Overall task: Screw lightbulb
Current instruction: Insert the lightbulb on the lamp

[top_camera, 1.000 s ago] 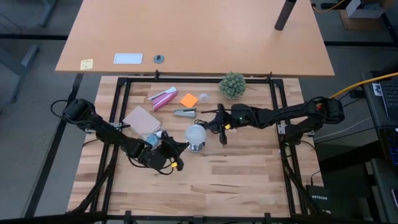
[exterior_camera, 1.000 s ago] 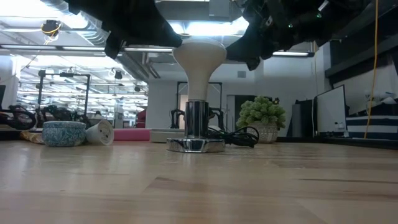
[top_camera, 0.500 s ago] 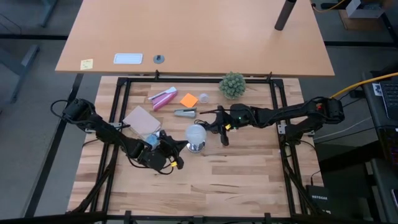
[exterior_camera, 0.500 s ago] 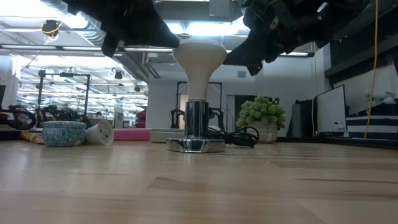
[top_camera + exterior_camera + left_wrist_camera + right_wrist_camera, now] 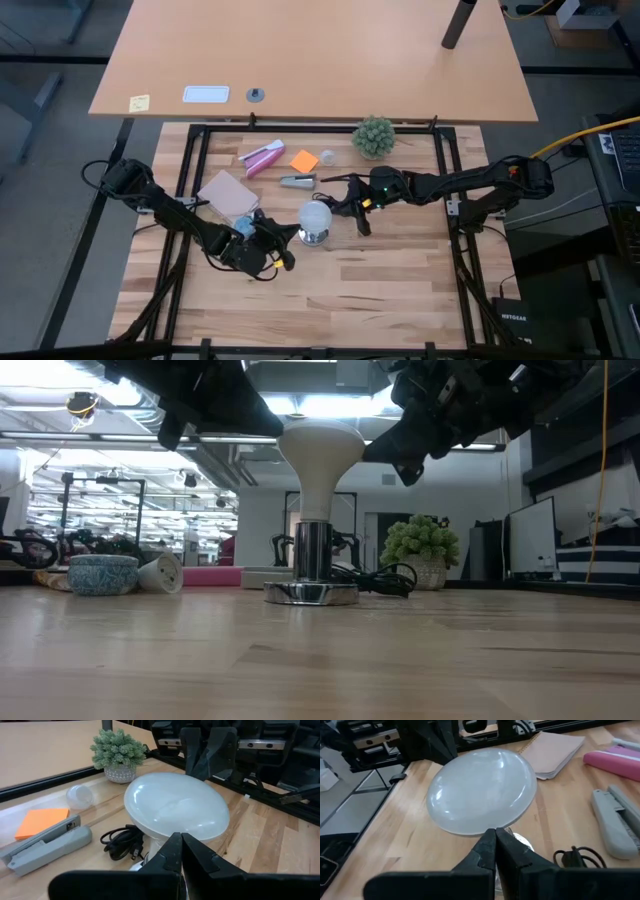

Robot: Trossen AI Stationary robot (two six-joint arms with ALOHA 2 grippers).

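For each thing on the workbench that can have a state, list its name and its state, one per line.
lightbulb: upright in the socket, held by no gripper.
socket: standing on the table, cord trailing behind.
left gripper: shut, empty, beside the bulb.
right gripper: shut, empty, beside the bulb.
stapler: closed, lying flat.

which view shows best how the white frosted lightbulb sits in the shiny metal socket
The low view: the white frosted lightbulb stands upright in the shiny metal socket, seen side-on. The high view shows only its dome from above; both wrist views show the dome close up, the socket mostly hidden.
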